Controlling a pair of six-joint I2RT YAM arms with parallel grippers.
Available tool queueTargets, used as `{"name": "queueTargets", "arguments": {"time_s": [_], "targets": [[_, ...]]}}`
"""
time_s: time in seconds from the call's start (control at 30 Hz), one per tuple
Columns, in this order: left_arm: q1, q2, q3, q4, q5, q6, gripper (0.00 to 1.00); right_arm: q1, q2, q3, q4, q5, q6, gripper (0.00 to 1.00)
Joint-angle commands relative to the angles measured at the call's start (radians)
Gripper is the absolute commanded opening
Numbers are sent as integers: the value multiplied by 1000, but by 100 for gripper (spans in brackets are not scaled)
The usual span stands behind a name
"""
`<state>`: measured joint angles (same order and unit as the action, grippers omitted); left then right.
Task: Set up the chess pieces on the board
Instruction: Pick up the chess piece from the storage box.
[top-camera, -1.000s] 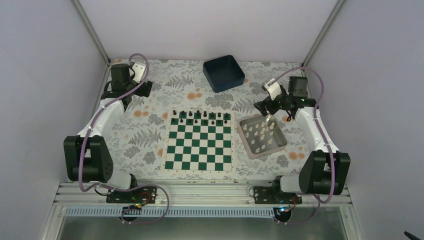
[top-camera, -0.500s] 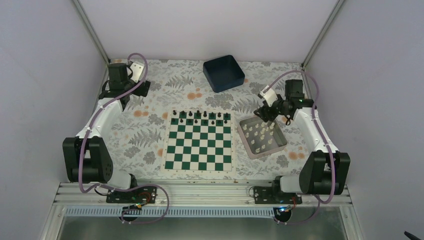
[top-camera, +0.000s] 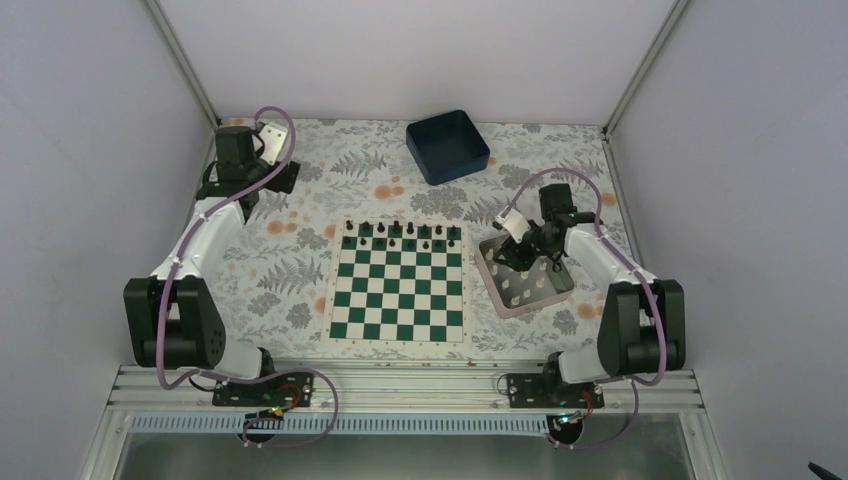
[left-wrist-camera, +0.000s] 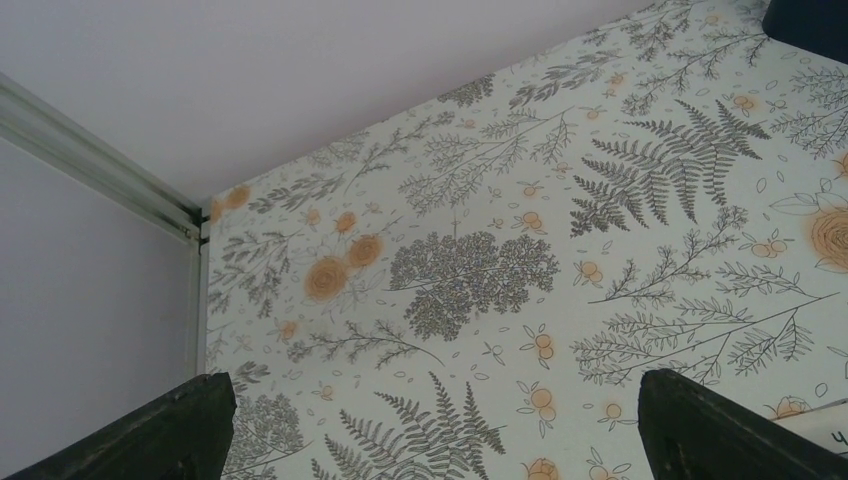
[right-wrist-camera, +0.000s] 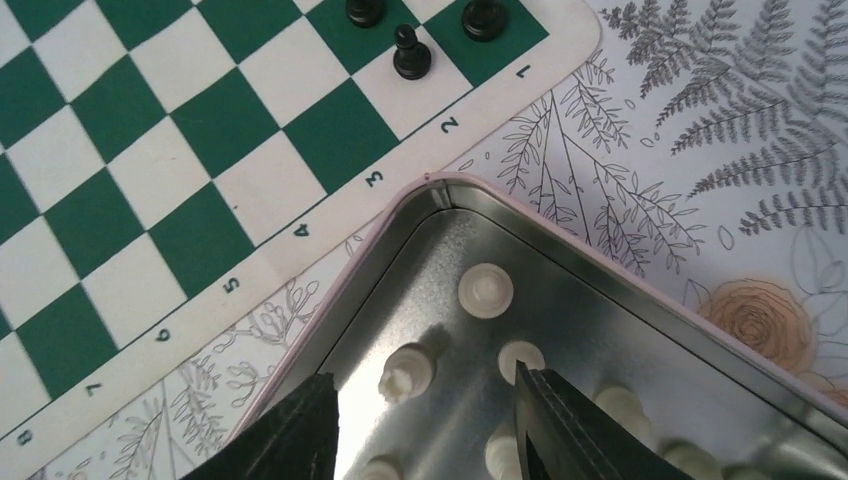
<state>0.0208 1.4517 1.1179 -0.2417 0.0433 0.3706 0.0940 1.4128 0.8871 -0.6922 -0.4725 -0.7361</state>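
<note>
The green and white board (top-camera: 400, 282) lies mid-table with black pieces along its far rows. Several white chess pieces (right-wrist-camera: 408, 371) stand in the silver metal tray (top-camera: 502, 298) to the board's right. My right gripper (top-camera: 520, 255) hovers low over the tray's far left part, open and empty. In the right wrist view its fingers (right-wrist-camera: 555, 425) straddle a white piece, with another (right-wrist-camera: 486, 290) just beyond. The board's corner (right-wrist-camera: 300, 130) shows there too. My left gripper (top-camera: 250, 185) is open and empty over the far left of the table; its fingertips (left-wrist-camera: 190, 425) frame bare cloth.
A dark blue square bin (top-camera: 447, 146) stands at the back centre. The table is covered in a floral cloth (left-wrist-camera: 480, 280). White walls and metal frame posts close the left, back and right sides.
My right gripper has swung from the tray's far right corner leftward and down over the tray's pieces. The left arm has barely moved.
</note>
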Motion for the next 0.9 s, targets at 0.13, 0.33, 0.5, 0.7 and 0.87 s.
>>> {"name": "queueTargets", "arguments": {"time_s": [0.13,0.33,0.5,0.7,0.87], "targets": [[6,-50,-28,29,-22,16,100,40,135,38,92,42,22,43],[11,-48,-31,41,-22,13,100,56,167,56,132,62,46,39],[14,-45,-32,47,-19,11,100,60,191,64,154,78,54,38],[19,-78,-45,66,-7,19,100,61,227,71,172,82,54,37],[26,-70,-39,64,-19,13,100,63,244,74,189,55,60,37]]}}
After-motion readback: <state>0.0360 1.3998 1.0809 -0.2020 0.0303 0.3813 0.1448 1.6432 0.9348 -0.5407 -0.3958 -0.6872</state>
